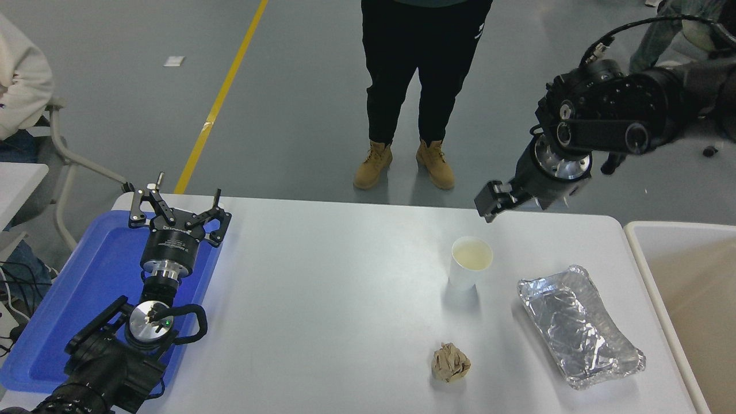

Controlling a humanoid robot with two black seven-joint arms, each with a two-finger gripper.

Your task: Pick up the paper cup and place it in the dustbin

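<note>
The paper cup [470,263] stands upright on the white table [322,299], right of the middle, its pale inside showing. My right gripper [491,202] hangs up and back from the cup, over the table's far edge, seen side-on and holding nothing. The dustbin [639,253] with its off-white rim and beige inner walls sits at the table's right edge. My left gripper [175,204] is parked open over the blue tray [86,276] at the lower left.
A crinkled silver foil tray [578,325] lies between the cup and the dustbin. A crumpled brown paper ball [450,362] rests near the front. A person in tan boots [402,164] stands at the far side; another sits at the top left.
</note>
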